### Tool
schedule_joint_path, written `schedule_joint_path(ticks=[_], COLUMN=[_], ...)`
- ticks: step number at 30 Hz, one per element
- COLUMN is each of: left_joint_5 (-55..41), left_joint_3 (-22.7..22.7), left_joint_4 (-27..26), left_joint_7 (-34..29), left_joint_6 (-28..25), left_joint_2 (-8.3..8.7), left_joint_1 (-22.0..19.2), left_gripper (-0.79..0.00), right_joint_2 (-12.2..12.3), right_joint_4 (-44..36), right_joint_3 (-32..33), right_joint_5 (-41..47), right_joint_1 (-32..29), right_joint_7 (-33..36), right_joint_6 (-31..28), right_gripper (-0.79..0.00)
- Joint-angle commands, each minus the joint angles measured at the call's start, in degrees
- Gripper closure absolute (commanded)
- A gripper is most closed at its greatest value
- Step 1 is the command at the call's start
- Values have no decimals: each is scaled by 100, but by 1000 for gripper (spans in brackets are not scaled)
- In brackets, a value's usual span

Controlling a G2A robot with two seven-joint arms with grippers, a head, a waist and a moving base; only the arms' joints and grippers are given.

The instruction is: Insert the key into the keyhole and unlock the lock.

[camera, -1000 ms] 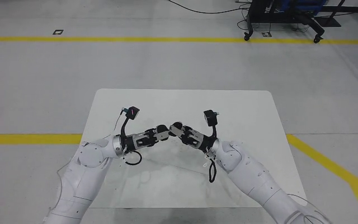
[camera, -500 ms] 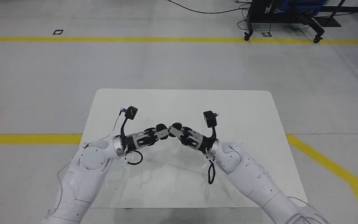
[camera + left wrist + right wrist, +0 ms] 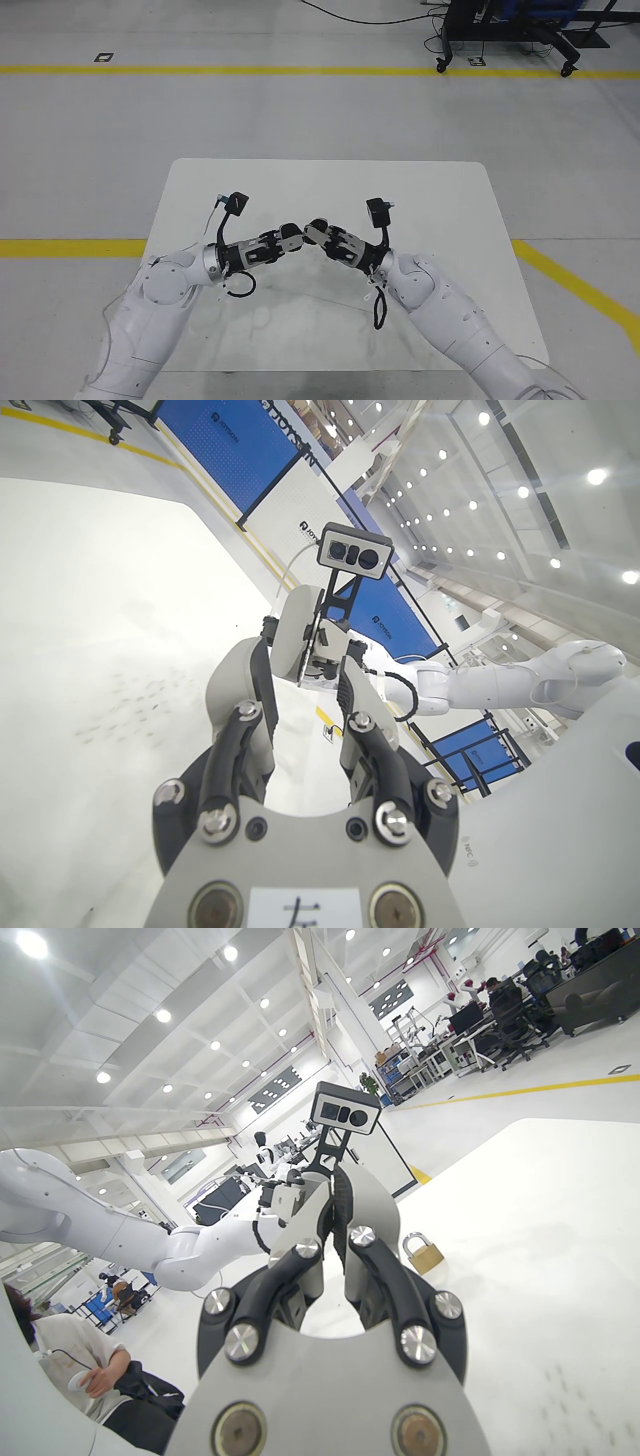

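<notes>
Top view: both arms bend inward and meet over the middle of the white counter (image 3: 440, 200), left tool (image 3: 290, 236) and right tool (image 3: 314, 231) almost tip to tip.

From the left wrist, I see the left tool with its two fingers partly open and nothing between them. The other arm's wrist sits just past their tips.

From the right wrist, the right tool's pads are pressed together. I cannot tell whether a key is pinched between them.

A brass lock (image 3: 423, 1254) rests on the counter just beside that tool, apart from both arms. Its shackle looks closed, and I cannot make out its keyhole.

My reading is that the task is at its start. The lock is not held, nothing is in it, and lining up, inserting and turning the key are all left to do.
</notes>
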Motion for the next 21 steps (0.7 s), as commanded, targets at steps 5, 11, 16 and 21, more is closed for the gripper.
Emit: schedule_joint_path(ticks=[5,11,16,21], left_joint_5=[-3,13,-6,-146], left_joint_3=[27,48,25,-44], left_joint_4=[4,14,1,-57], left_joint_7=[20,69,199,271], left_joint_6=[6,39,48,75], left_joint_2=[21,40,56,80], left_joint_1=[-13,-14,22,74], left_gripper=[0,0,0,0], right_joint_2=[-13,-20,-30,-32], right_joint_4=[-10,-31,4,18], right_joint_3=[40,97,117,118], right_joint_5=[2,-45,-26,-3], right_joint_1=[-16,-60,-104,-110], right_joint_7=[28,9,20,27], right_joint_6=[17,13,29,51], right_gripper=[0,-31,-785,-785])
